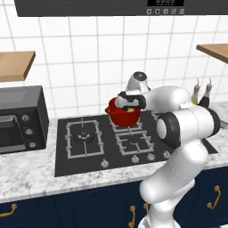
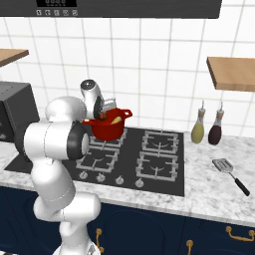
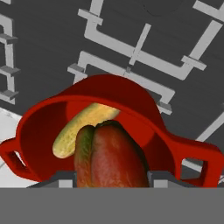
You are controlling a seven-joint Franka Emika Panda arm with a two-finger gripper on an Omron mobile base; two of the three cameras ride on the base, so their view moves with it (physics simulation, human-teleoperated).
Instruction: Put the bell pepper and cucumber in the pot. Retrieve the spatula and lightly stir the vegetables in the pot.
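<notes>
**Pepper held over the pot**

My gripper [image 3: 109, 177] pinched the bell pepper [image 3: 111, 155] just above the red pot [image 3: 175, 146], where the cucumber [image 3: 83, 122] lay. The pot stood at the stove's [image 2: 164, 172] back-middle burner. The spatula [image 2: 226, 169] lay near the counter's [image 2: 209, 199] right end, well apart.

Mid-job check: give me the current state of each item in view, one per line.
pot: upright on the rear stove burner, cucumber inside.
cucumber: lying in the pot.
bell pepper: between the gripper fingers, over the pot.
spatula: flat on the counter, untouched.
</notes>
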